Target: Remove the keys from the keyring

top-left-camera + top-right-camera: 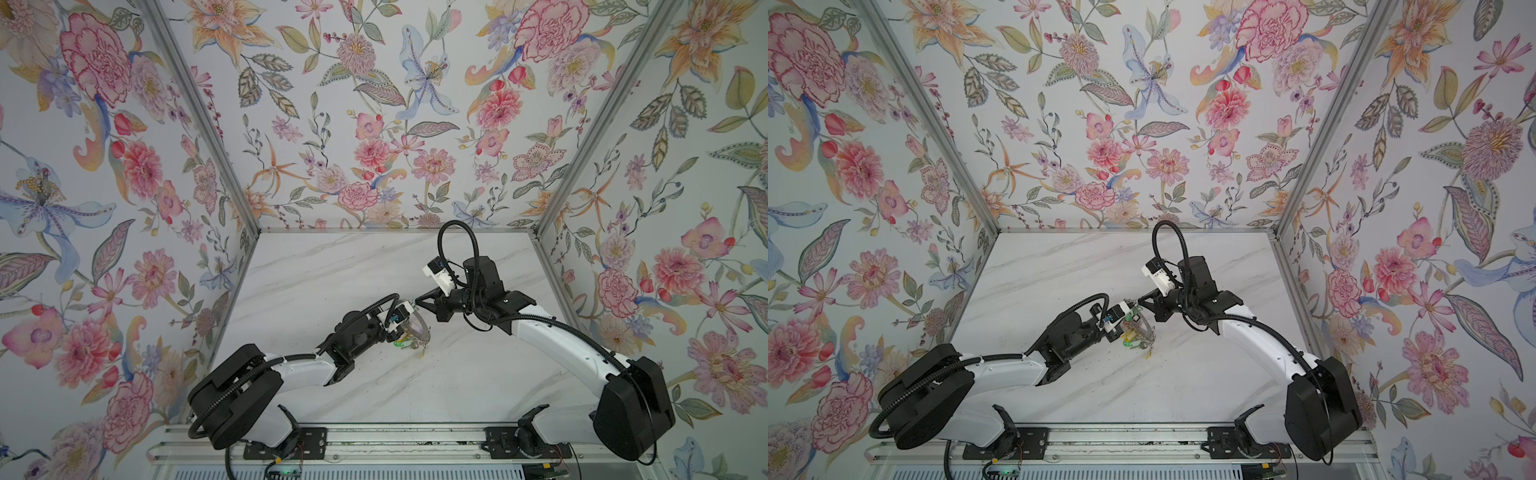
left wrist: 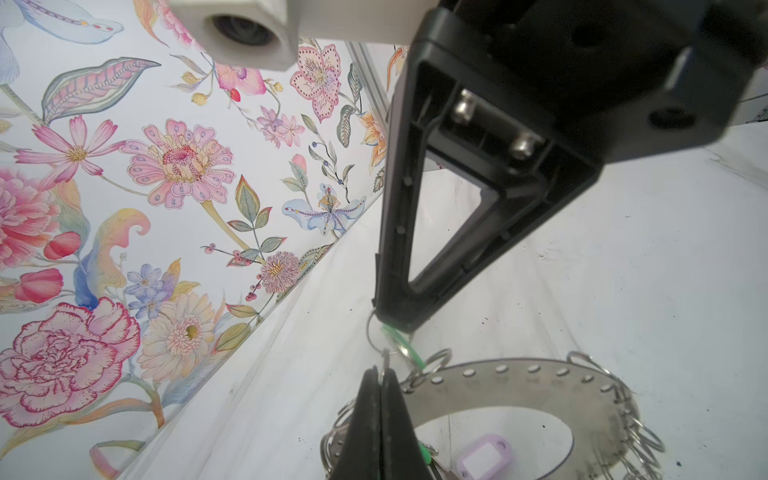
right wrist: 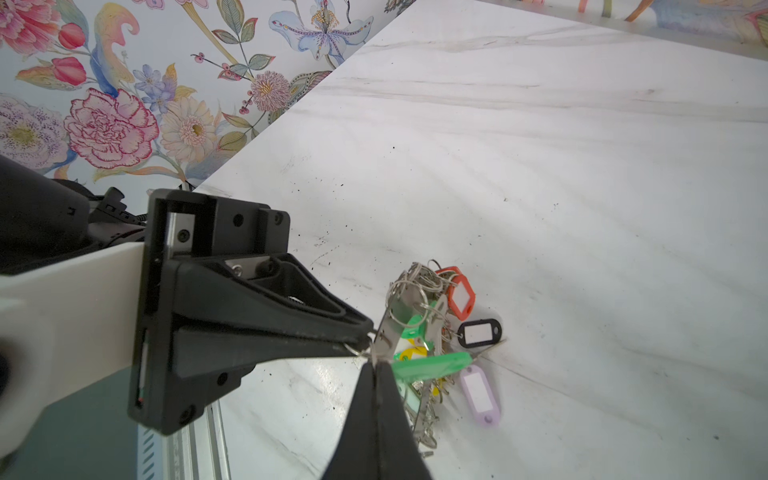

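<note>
Grey metal keyring (image 2: 519,390): disc tilted on edge, mid-counter (image 1: 374,270), rim just beside both jaws. L gripper (image 2: 382,376) & R gripper (image 3: 374,368): jaws clenched, tip to tip, on one small split ring (image 2: 371,332) at disc rim. Many keys (image 3: 419,282) w/ colour tags (image 3: 459,297) hang on disc. Counter white marble-look, dark specks. Walls (image 1: 374,104) floral paper, metal frame posts (image 1: 198,112).

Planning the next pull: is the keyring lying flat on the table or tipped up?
Tipped up: the keyring stands on edge by the left gripper, tagged keys bunched beside it.
</note>
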`<state>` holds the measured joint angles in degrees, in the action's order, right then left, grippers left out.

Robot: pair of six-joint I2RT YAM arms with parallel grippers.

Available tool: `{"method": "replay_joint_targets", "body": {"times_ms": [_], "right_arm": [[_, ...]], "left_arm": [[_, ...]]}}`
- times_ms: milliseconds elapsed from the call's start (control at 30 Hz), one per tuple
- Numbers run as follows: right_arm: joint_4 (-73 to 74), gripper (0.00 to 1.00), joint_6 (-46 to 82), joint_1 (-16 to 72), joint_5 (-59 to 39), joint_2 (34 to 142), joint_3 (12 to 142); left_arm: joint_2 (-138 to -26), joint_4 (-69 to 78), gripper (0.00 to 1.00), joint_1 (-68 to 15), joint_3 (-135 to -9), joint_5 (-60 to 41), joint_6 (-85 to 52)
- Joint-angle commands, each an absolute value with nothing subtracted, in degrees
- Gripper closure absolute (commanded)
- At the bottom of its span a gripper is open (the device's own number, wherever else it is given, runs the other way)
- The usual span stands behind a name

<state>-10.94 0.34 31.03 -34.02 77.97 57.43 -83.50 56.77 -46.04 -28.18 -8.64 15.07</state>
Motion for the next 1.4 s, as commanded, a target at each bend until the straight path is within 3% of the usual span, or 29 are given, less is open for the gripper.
{"method": "replay_joint_targets", "body": {"times_ms": [0,800,1367], "right_arm": [[-11.6,0.98,-1.5,30.9,-31.9,75.0,60.0],[-17.0,0.98,-2.0,34.4,-35.2,76.7,66.0],[-19.8,0.99,-4.9,35.5,-35.9,76.5,66.6]], "left_arm": [[-82.9,60.6,1.00,-45.3,-25.7,-1.4,17.6],[-85.9,60.4,1.00,-48.0,-26.0,2.7,21.5],[-87.8,55.2,1.00,-47.8,-31.3,0.9,15.5]]}}
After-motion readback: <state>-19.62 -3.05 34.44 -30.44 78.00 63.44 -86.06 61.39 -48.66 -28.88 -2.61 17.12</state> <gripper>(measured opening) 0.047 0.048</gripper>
